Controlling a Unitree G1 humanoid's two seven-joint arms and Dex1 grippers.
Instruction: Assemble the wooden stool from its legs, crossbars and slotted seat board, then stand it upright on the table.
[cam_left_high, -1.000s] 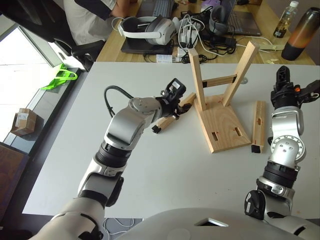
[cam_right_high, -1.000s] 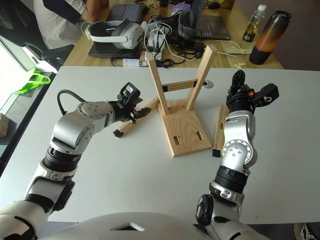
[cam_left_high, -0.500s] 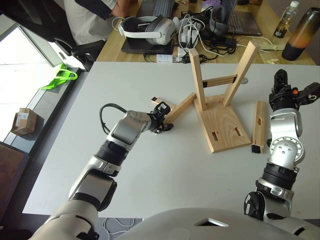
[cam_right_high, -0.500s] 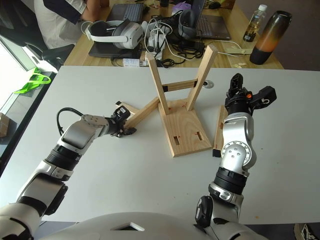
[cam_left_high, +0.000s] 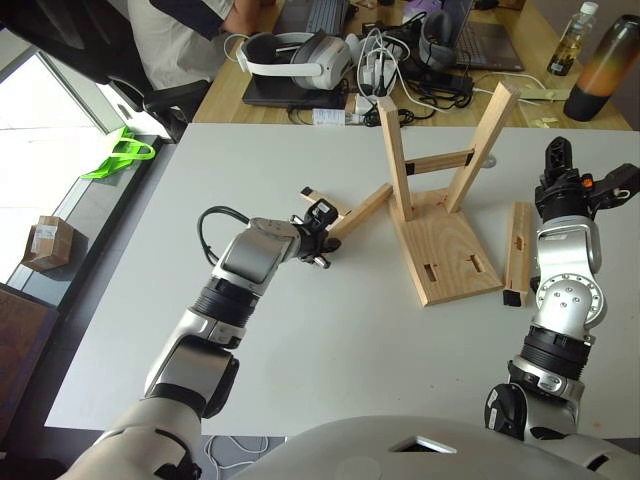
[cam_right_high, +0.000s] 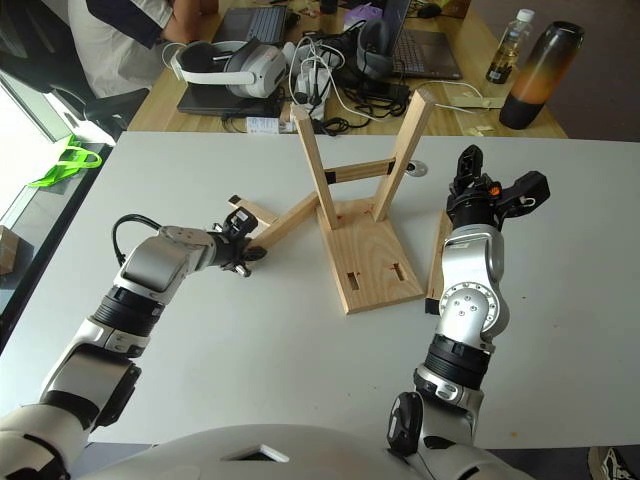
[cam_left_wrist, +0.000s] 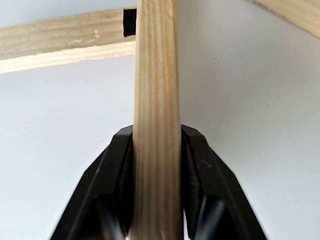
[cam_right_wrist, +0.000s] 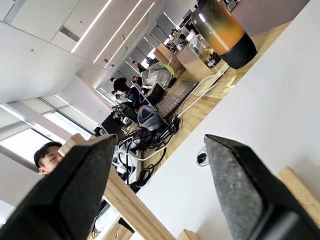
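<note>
The seat board (cam_left_high: 450, 255) lies flat right of centre on the surface (cam_left_high: 300, 330). A left upright leg (cam_left_high: 393, 150) and a right upright leg (cam_left_high: 482, 145) rise from its far end, a crossbar (cam_left_high: 440, 161) between them. Left of the board, a slanting leg (cam_left_high: 362, 207) runs from the left upright's foot towards the left tool (cam_left_high: 318, 232), which is clamped on a wooden bar (cam_left_wrist: 156, 125). A loose leg (cam_left_high: 517, 250) lies just right of the board. The raised right tool (cam_left_high: 556, 160) is farther right and back, fingers apart. A headset (cam_left_high: 290, 52) and a bottle (cam_left_high: 600, 65) sit on the second surface (cam_left_high: 230, 95) behind.
</note>
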